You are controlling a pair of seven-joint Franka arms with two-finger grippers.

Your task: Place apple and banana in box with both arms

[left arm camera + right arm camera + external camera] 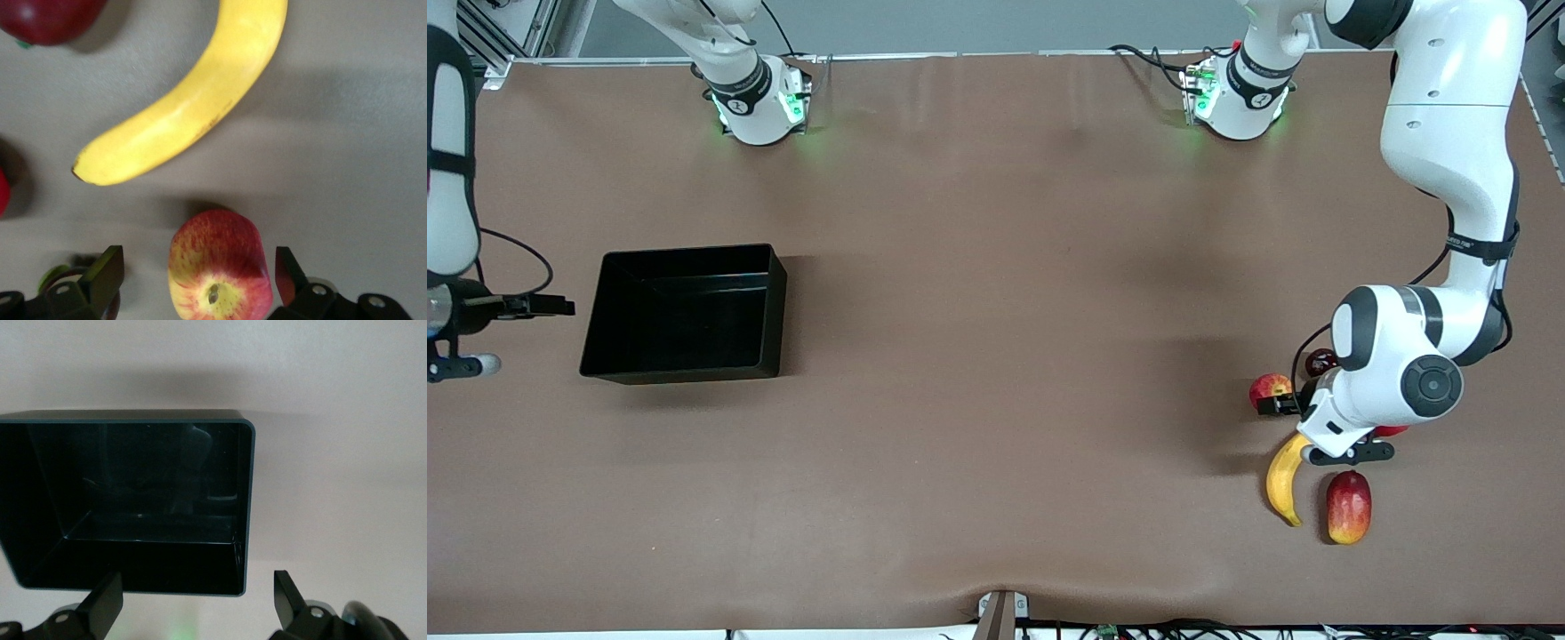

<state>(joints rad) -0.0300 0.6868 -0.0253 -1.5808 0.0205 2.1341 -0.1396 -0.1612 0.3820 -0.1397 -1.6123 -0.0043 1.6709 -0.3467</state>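
brown table (996, 356): left gripper (200, 280) open around apple (220, 267); right gripper (197, 603) open beside box (247, 500).

Front camera high, facing robots; left wrist close over banana (187, 113); right wrist over box (247, 507).

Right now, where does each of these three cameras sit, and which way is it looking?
Front view: high across the table, facing both arms' bases.
Left wrist view: looks down between the open left gripper fingers at the apple and banana.
Right wrist view: looks past the open right gripper at the box.
Front shares all three things.
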